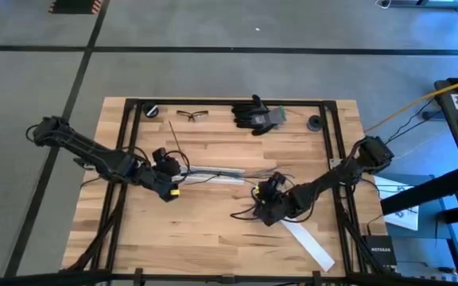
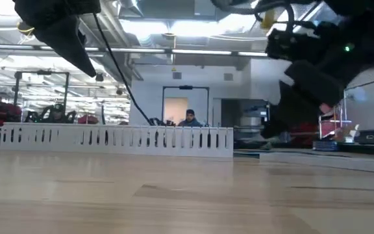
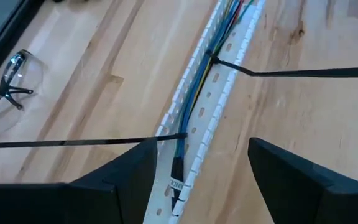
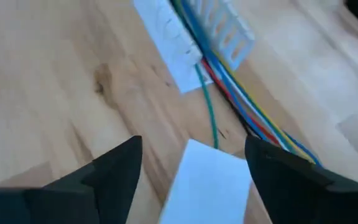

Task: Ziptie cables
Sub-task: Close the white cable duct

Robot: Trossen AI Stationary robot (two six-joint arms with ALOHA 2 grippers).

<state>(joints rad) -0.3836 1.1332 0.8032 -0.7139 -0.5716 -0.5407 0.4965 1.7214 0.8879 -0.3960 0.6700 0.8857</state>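
Currently, the cables [image 3: 199,99] lie bundled inside a white slotted duct [image 1: 213,173] near the middle of the table [image 1: 213,238]. The duct's long axis runs across the table from the left arm's side toward the right arm's side, and the cables follow it. At the right-hand end they leave the duct and fan out slightly on the wood, as the right wrist view shows: blue, red, yellow and green strands, one green strand straying apart.

Two black zip ties [image 3: 278,72] already cross the bundle; their long tails extend sideways over the table.

The left gripper [image 3: 201,177] hovers above the duct's left end, its fingers spread wide on either side of the duct and holding nothing. The right gripper [image 4: 194,177] hangs over the fanned cable ends, just beside a second flat white strip [image 1: 308,242]; its fingers are likewise wide apart and empty.

Handling judgement: the cables appear thin, light and limp, so they will sag and splay if lifted singly. Grasp the bundle as a whole, close to a tie, where the strands are held together. The zip tie tails look stiffer and springy; pinch them near the tip to pull.

Safety glasses [image 1: 192,115] and a black glove [image 1: 254,115] lie at the far edge, well apart.
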